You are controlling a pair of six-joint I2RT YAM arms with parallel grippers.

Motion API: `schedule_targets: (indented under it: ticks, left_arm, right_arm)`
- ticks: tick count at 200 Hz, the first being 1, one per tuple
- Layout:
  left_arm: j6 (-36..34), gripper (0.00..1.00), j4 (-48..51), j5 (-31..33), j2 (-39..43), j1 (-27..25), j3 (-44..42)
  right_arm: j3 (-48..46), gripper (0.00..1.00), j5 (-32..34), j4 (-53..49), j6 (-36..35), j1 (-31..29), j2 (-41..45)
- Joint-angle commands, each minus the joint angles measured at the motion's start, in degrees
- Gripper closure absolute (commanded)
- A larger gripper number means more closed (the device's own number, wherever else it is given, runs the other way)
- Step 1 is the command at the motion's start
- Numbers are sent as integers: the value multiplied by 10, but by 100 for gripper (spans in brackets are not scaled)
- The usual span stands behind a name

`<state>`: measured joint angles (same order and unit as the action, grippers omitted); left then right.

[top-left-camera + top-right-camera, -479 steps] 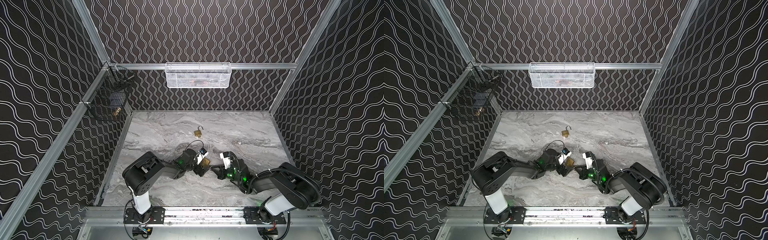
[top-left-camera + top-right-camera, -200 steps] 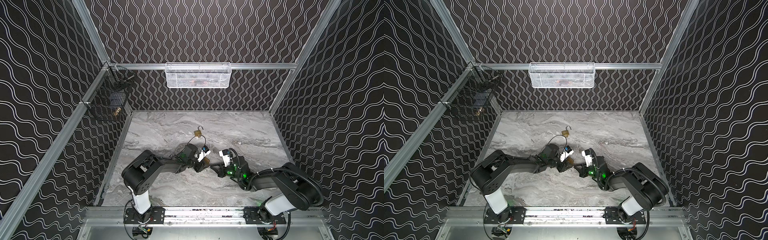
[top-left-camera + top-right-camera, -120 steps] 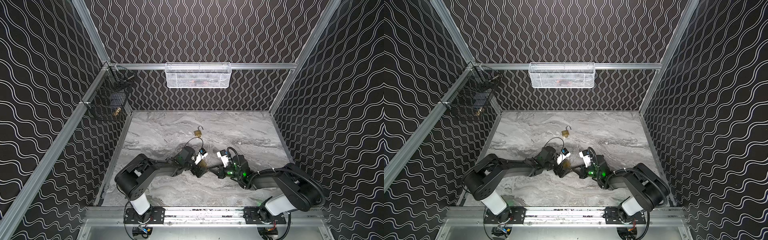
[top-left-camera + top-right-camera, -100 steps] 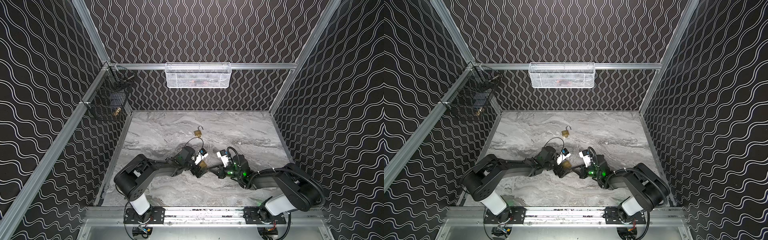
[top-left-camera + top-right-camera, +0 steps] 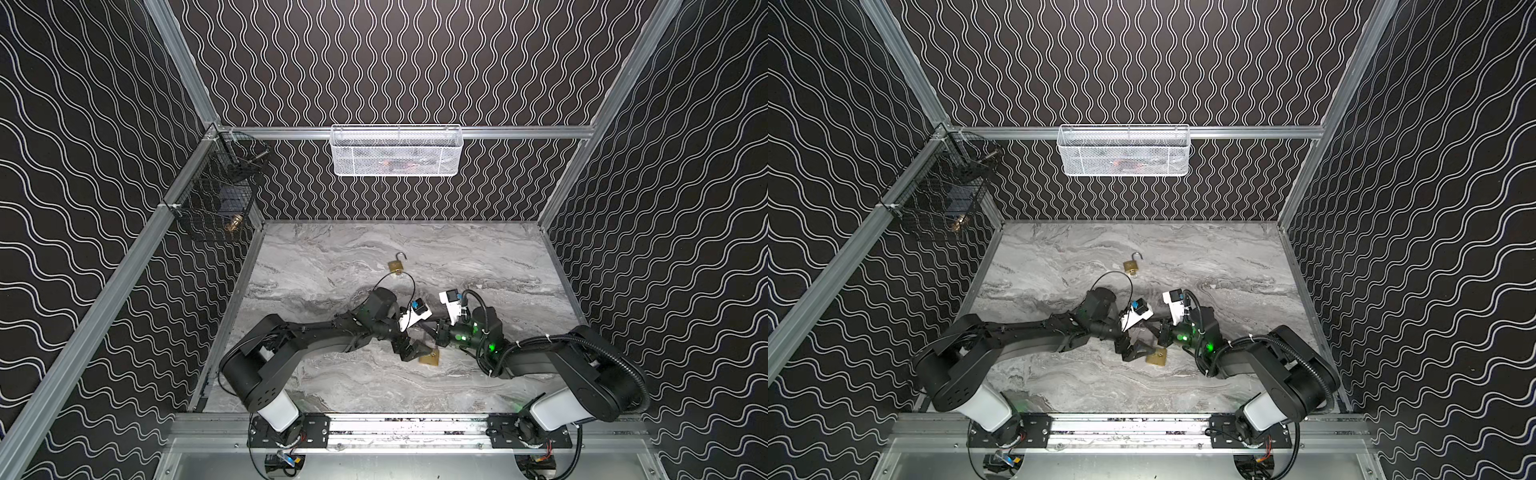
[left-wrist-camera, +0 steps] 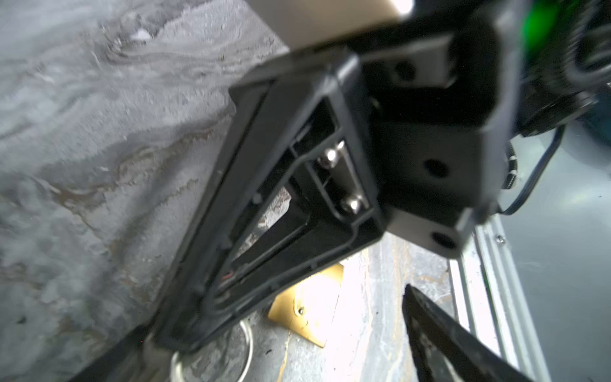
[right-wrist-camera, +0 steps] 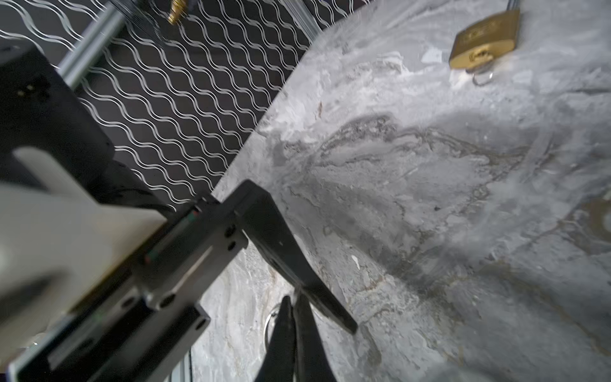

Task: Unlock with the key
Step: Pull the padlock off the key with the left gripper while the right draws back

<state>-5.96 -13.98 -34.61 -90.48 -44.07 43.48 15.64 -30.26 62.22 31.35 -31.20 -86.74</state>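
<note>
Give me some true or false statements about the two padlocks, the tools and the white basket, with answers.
1. The left tool stands open. True.
2. The right tool is wide open. False: it is shut.
3. The far padlock has its shackle open. True.
4. The near padlock is lifted off the table. False: it lies on the table by the left tool.
5. The white basket stands on the table. False: it hangs from the back rail.

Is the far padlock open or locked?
Open. In both top views the far padlock shows a hooked shackle with one end free of its body.
</note>
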Motion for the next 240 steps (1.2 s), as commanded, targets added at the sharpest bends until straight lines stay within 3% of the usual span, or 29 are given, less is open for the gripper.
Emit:
schedule_targets:
  ticks: [1,30,42,55,65,72,91,114,125,133,159,210,240]
  left_arm:
    - [5,1,43,28,31,10,-8]
    - [44,1,65,61,58,22,-16]
    - [100,1,65,67,74,21,-18]
    - [181,1,88,77,83,22,-10]
    - [190,1,147,85,85,17,15]
    - [177,1,200,123,90,5,38]
    - [136,1,229,215,108,-60,56]
    - [94,1,313,440,100,-170,122]
    - [116,1,280,538,98,-194,113]
    - [154,1,233,530,93,-187,86]
    - [239,1,167,349,41,-152,79]
    - [338,13,393,365,-118,-174,253]
    - [379,13,445,388,-139,-198,265]
  right_arm:
    - [-24,100,25,45,27,23,10]
    - [-54,100,49,4,33,36,50]
    - [-73,100,68,-19,41,36,89]
    - [-87,100,104,-93,50,36,146]
    - [-93,100,130,-169,52,36,199]
    - [-100,100,155,-218,58,36,238]
    - [-127,100,207,-326,88,36,351]
    - [-145,100,244,-466,111,36,495]
    - [-153,100,256,-515,117,35,553]
    - [-157,100,265,-545,122,36,589]
    - [-167,100,289,-614,144,36,660]
    - [-197,100,272,-639,153,34,736]
    - [-192,100,270,-669,153,35,764]
